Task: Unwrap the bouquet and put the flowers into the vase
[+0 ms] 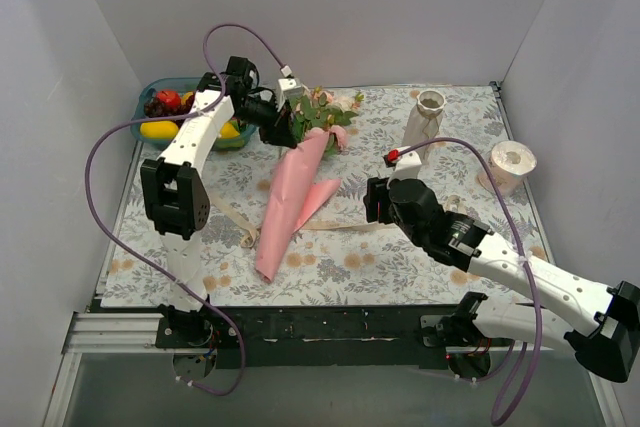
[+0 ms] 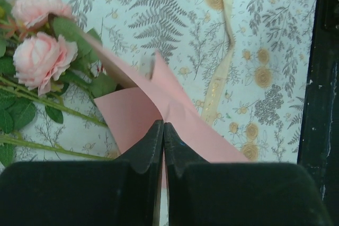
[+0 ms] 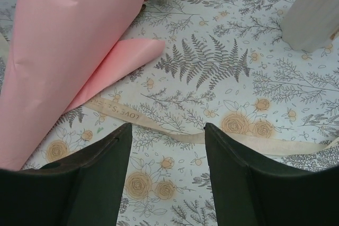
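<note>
Overhead view of a tabletop [image 1: 450, 247] covered by a pale cloth printed with ferns and yellow roses, with two robot arms reaching in from the near edge. The bouquet [image 1: 295, 187] lies flat near the middle, a long cone of pink paper [image 1: 285, 217] with its narrow end towards the arms and its open end away from them. The flowers [image 1: 325, 107], pink roses with green leaves, spill out of that open end onto the cloth. The left tool [image 2: 163, 125] is at the cone's open end, its fingers pressed together and pinching an edge of the pink paper just beside the leaves. The right tool [image 3: 168, 128] is well above the cloth to the right of the cone with its fingers spread and nothing between them; a cream ribbon [image 3: 122, 114] lies loose on the cloth below the gap, running out from under the paper. The vase [image 1: 425, 119], off-white with a narrow neck, stands upright at the far right, apart from the bouquet. A white tape roll [image 1: 513, 162] sits nearer the right wall, and a teal tray [image 1: 160, 87] of fruit is in the far left corner
</note>
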Robot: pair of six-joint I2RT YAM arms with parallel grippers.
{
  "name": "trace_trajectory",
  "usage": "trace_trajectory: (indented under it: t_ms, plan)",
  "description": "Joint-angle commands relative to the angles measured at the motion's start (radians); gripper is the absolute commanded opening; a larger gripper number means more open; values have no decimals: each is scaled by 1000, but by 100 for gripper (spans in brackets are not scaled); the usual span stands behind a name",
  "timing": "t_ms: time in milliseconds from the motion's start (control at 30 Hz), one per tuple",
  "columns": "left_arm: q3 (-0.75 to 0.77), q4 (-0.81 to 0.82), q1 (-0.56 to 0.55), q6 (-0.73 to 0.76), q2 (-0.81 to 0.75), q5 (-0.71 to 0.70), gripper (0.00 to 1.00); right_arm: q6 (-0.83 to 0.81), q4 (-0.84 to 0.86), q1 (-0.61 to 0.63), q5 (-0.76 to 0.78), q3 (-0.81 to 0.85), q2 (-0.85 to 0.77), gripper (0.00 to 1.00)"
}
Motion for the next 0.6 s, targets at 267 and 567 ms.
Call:
trace_trajectory:
  t_ms: [267, 567]
  plan:
    - [-3, 260, -133, -346, -306, -67, 0, 11, 6, 7, 23, -14, -85, 64]
    - [-203, 340, -166, -378, -373, -288, 77, 31, -24, 7, 25, -45, -107, 72]
